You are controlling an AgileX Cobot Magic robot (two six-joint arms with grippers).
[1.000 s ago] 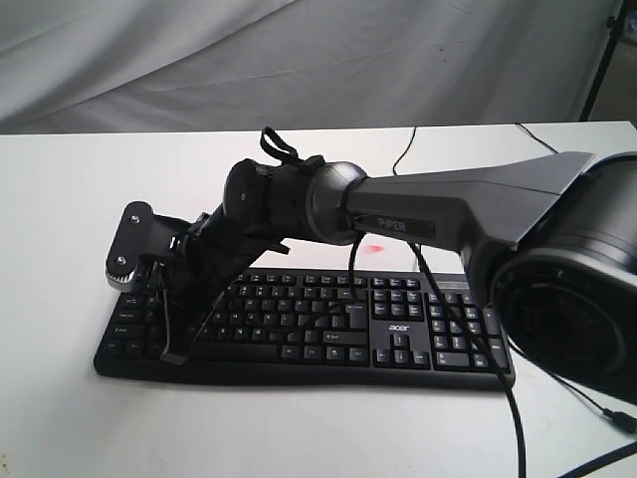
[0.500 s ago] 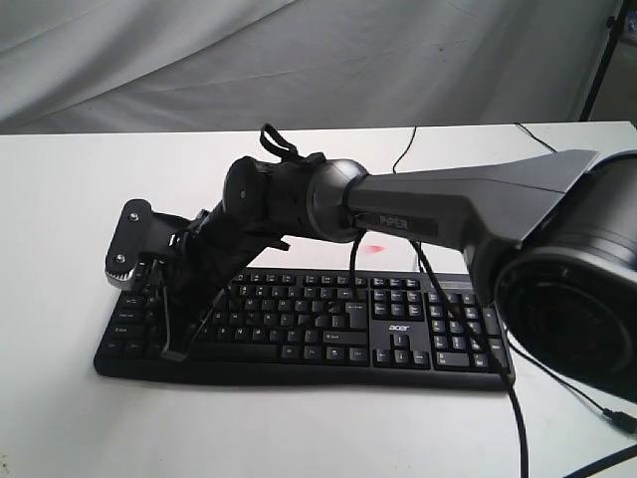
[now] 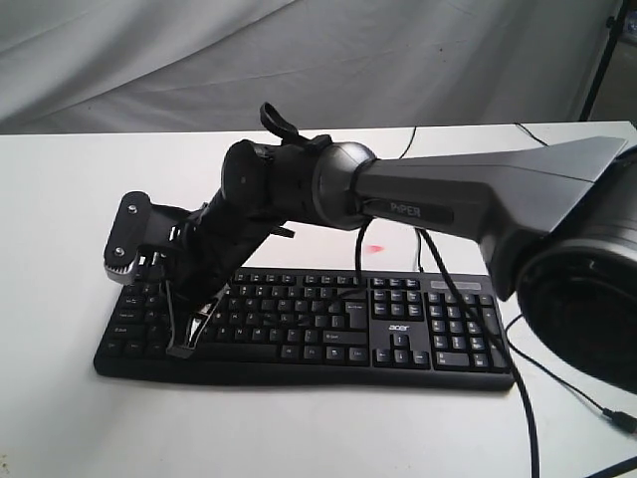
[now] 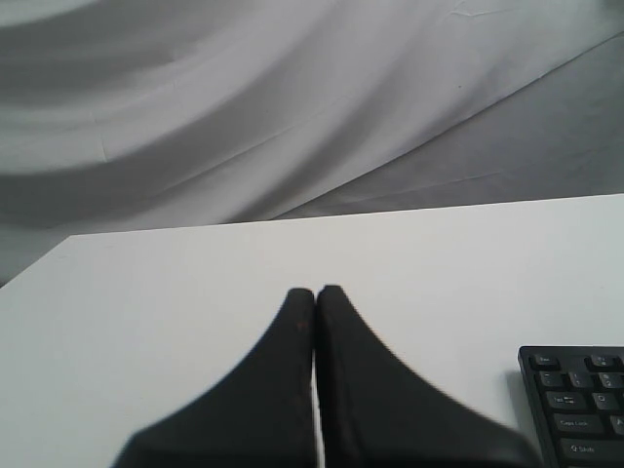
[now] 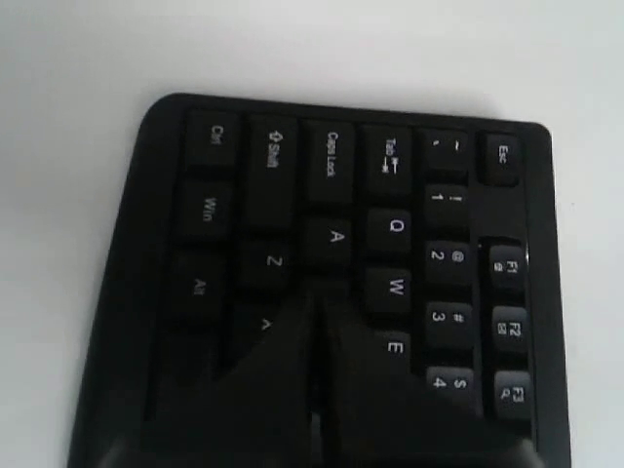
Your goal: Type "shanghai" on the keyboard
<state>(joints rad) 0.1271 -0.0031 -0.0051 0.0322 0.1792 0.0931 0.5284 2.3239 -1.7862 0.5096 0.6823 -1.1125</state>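
right gripper point(image 5: 317, 297), pinched closed, is set by the a-key point(image 5: 336, 237) at keyboard point(image 3: 398, 334) left; letters typed cannot be told.

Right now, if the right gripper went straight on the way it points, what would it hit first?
The keyboard: the right gripper, jaws shut, aims at the letter keys beside A, probably touching there first; the gap is unclear.

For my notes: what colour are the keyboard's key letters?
White, on the wide black keyboard; clearest in the right wrist view.
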